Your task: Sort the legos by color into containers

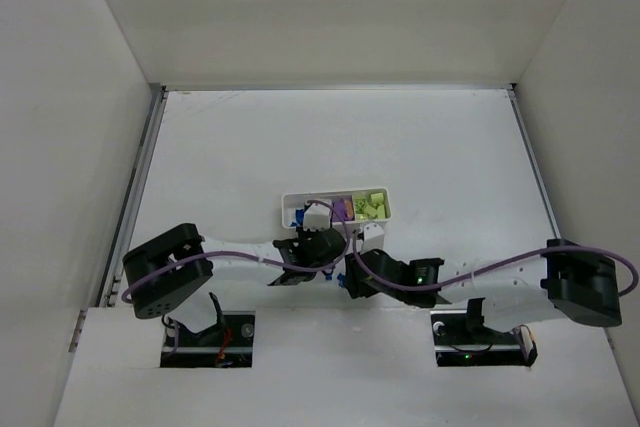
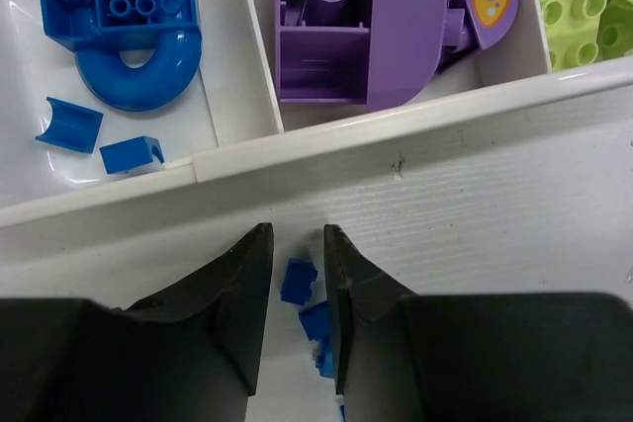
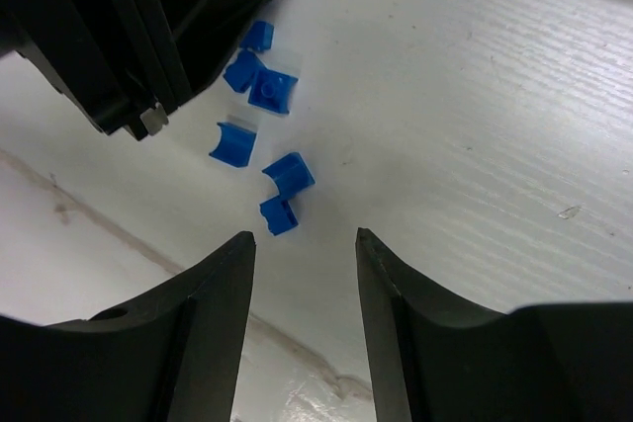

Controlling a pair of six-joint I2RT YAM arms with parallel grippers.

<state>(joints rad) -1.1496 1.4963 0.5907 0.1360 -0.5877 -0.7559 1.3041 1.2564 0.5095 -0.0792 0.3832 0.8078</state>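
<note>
The white tray [image 2: 415, 150] lies just beyond my left gripper [image 2: 297, 229]. Its left compartment holds a rounded blue piece [image 2: 138, 56] and two tiny blue bricks [image 2: 69, 126]. The middle compartment holds the purple-and-orange piece [image 2: 366, 27], and the right one holds yellow-green pieces [image 2: 584, 7]. My left gripper is narrowly open, low over the table, with tiny blue bricks [image 2: 297, 281] between its fingers. My right gripper [image 3: 304, 234] is open and empty, with several tiny blue bricks [image 3: 289, 173] on the table just ahead of it. The nearest brick [image 3: 279, 215] lies by its left fingertip.
From above, the tray [image 1: 290, 202] sits mid-table with both grippers [image 1: 318, 247] [image 1: 358, 282] crowded at its near side. The black body of the left gripper [image 3: 148, 17] fills the upper left of the right wrist view, right beside the loose blue bricks. White walls enclose the table.
</note>
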